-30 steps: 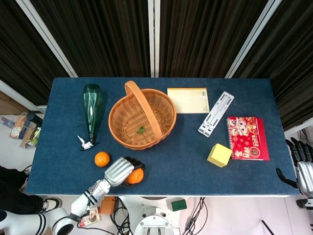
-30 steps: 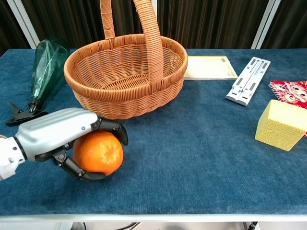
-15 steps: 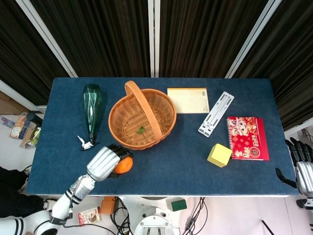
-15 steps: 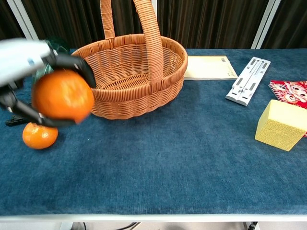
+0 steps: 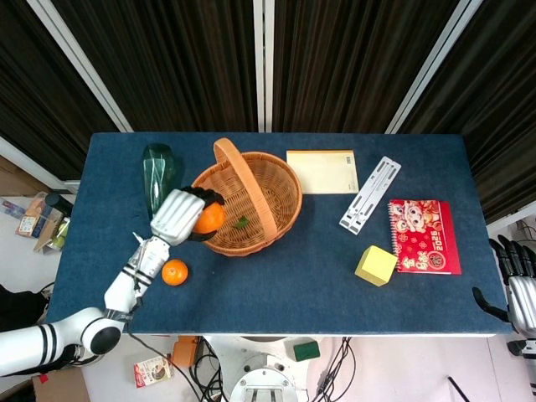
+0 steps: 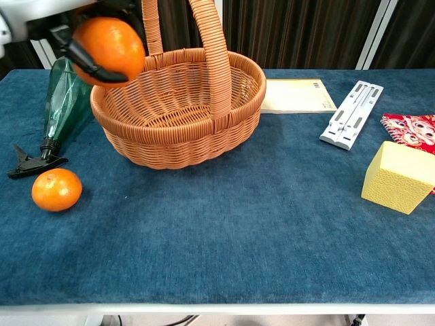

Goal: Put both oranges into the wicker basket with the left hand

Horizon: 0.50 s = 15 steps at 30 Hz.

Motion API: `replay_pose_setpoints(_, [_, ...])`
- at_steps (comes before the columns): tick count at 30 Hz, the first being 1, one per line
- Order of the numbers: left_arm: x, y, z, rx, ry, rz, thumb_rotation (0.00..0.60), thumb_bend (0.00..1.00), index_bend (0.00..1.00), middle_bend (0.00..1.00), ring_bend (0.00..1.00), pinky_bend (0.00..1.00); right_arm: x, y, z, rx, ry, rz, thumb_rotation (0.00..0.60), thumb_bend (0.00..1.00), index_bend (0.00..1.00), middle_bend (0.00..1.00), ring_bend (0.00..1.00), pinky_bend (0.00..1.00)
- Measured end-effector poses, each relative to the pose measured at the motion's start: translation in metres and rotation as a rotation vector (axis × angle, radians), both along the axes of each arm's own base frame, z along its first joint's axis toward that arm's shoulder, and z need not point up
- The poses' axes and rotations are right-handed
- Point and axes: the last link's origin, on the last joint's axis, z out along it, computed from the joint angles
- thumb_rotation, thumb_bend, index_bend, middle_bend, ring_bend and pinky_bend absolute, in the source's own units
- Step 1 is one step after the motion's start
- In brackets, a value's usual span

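- Our left hand is up off the table w/ fingers wrapped round the first orange; chest view shows dark fingers cupping it from below and behind.
- Key relation: the held fruit sits right at the wicker basket's left rim, raised above it. Basket bowl lies to the robot's right of the hand, so we judge the next move is a short carry rightward over the rim, then lower and release.
- Basket handle arches across the middle, running near-to-far; the near-left half of the bowl is the open side closest to us. We'd drop there and stay clear of the arch.
- Second orange rests on the blue cloth, below and a bit left of the hand in head view, near the basket's front-left. Left arm is by far the nearer one.
- Green bottle lies just behind the hand, neck pointing toward the table's front edge – risk of a knock on the return reach.
- Right hand hangs off the table's right edge, nothing in it, fingers look loosely apart.
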Motion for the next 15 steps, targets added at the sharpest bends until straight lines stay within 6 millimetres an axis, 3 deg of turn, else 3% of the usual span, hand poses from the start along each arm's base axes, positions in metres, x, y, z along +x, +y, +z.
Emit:
replay_pose_setpoints(9, [0.021, 0.042, -0.051, -0.047, 0.034, 0.013, 0.6, 0.25, 0.37, 0.44, 0.44, 0.44, -0.002, -0.003, 0.002, -0.002, -0.004, -0.011, 0.6, 0.32, 0.0, 0.0, 0.0, 0.0])
replay_pose_setpoints(15, [0.032, 0.056, -0.084, -0.081, 0.086, 0.013, 0.6, 0.25, 0.35, 0.42, 0.42, 0.44, -0.003, -0.004, 0.004, -0.006, -0.01, -0.016, 0.6, 0.32, 0.0, 0.0, 0.0, 0.0])
